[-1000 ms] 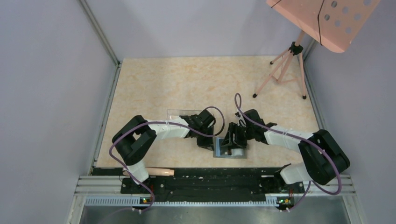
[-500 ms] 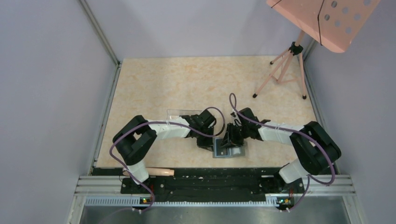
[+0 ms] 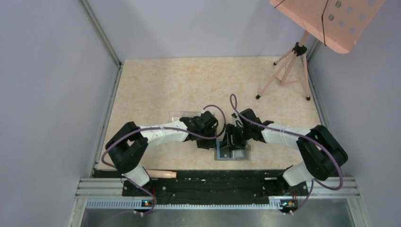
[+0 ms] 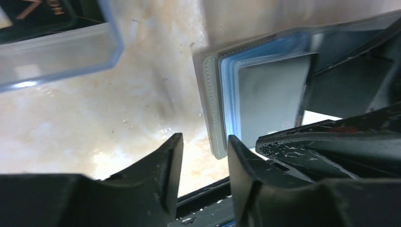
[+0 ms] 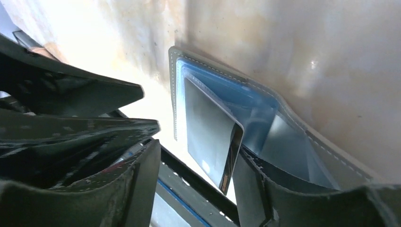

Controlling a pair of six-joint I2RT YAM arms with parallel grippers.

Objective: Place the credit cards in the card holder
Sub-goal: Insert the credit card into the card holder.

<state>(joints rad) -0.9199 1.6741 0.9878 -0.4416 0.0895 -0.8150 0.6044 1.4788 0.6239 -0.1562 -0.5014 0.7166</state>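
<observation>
Both arms are still over the card holder [image 3: 241,153], which lies open at the near edge of the surface. Your right gripper [image 3: 231,141] is spread around a credit card [image 5: 208,132] that looks partly tucked in. Your left gripper [image 4: 204,142] is spread and empty. Next, push that card all the way in.

**Fig.** Two-arm rig, body parts only.
- **Arms:** L arm [image 3: 163,135] & R arm [image 3: 283,135] each have white tube links btw bulky, rounded black joints [image 3: 126,151]. Each stands on a short white base post [image 3: 137,175].
- **Cables:** a thin purple cable [image 3: 215,107] runs along each arm, w/ loose loops nr wrist & base.
- **Grippers:** left gripper [image 4: 204,142] & right gripper [image 5: 196,153] have matte black wedge fingers [image 4: 158,165] tapering to blunt tips, some w/ whitish scuffs.
- **Mounting:** both bases sit on a black rail [image 3: 213,187], w/ a silver toothed bar [image 3: 213,203] below.
- **Lights:** small green/orange lights [image 3: 147,202] show by each base.
</observation>
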